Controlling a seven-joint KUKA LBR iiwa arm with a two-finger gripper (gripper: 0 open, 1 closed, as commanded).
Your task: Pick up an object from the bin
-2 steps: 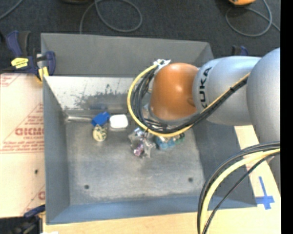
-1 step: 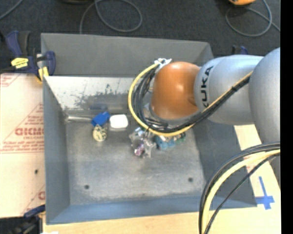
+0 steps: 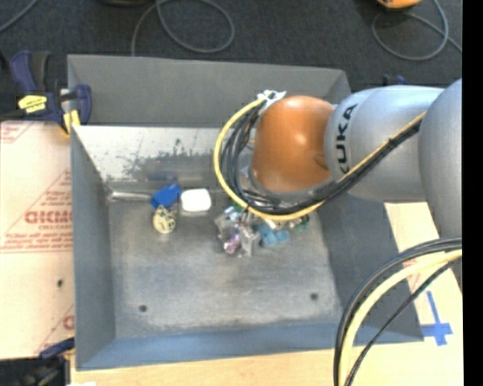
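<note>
My gripper reaches down under the arm's orange cover, right of the bin's middle, and most of it is hidden. Directly at its tip lies a small clump of clear and purple bits. A teal piece sits just right of that clump, partly under the cover. Left of the gripper, a white block rests on the bin floor. Whether anything is held cannot be seen.
Further left lie a blue piece and, just below it, a pale yellowish round thing. A thin grey rod lies along the back wall's foot. The arm with its yellow and black cables hangs over the bin's right part.
</note>
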